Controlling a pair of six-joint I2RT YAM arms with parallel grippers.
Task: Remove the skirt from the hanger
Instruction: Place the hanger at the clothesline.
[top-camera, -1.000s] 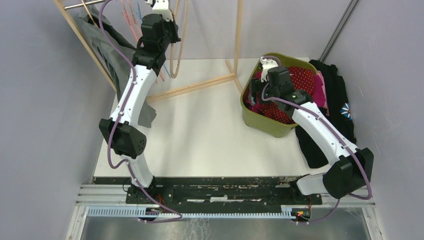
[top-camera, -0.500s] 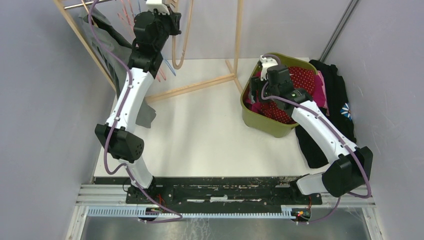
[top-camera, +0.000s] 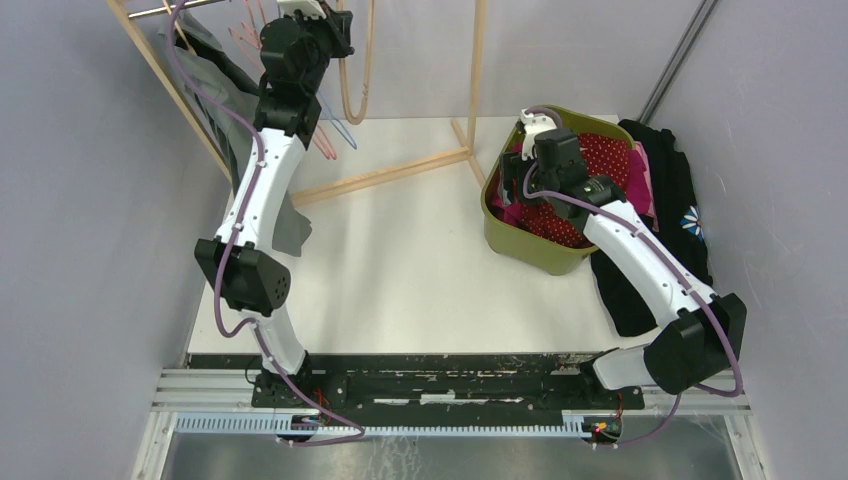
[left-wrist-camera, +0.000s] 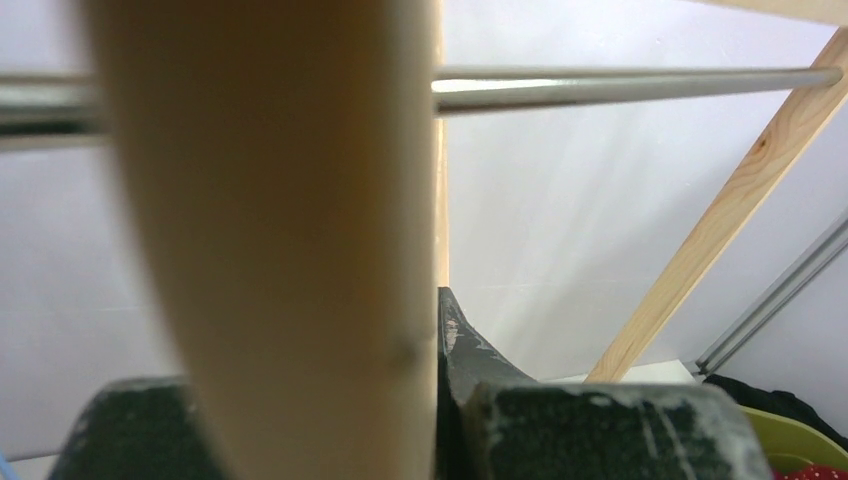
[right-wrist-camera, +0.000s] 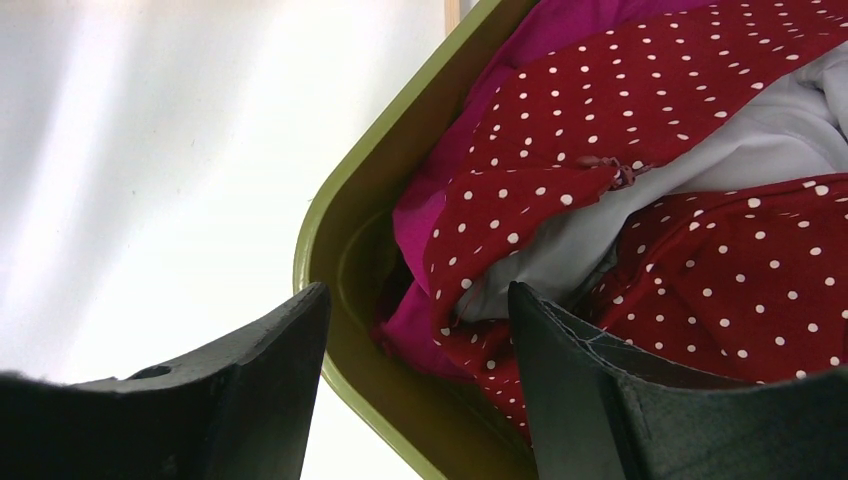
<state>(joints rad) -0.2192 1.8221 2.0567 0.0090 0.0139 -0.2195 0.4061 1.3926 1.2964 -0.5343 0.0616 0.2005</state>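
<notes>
My left gripper (top-camera: 335, 32) is high at the back, shut on a bare wooden hanger (top-camera: 357, 85) that hangs from it as a curved loop. In the left wrist view the hanger (left-wrist-camera: 290, 250) fills the frame against one finger (left-wrist-camera: 462, 345), crossing in front of the metal rail (left-wrist-camera: 640, 88). The red polka-dot skirt (top-camera: 600, 155) lies crumpled in the green basket (top-camera: 530, 250), off the hanger. My right gripper (top-camera: 518, 185) hovers open over the basket's left rim (right-wrist-camera: 340, 210). The skirt (right-wrist-camera: 640, 120) lies beyond its fingers, and nothing is between them.
A wooden rack frame (top-camera: 400, 170) stands at the back left with a grey garment (top-camera: 215, 90) and thin pink and blue hangers (top-camera: 330, 135). A black garment (top-camera: 660, 220) lies to the right of the basket. Magenta cloth (right-wrist-camera: 470, 160) lies under the skirt.
My left arm has lifted the wooden hanger higher, toward the rail. The right gripper has stayed over the basket.
</notes>
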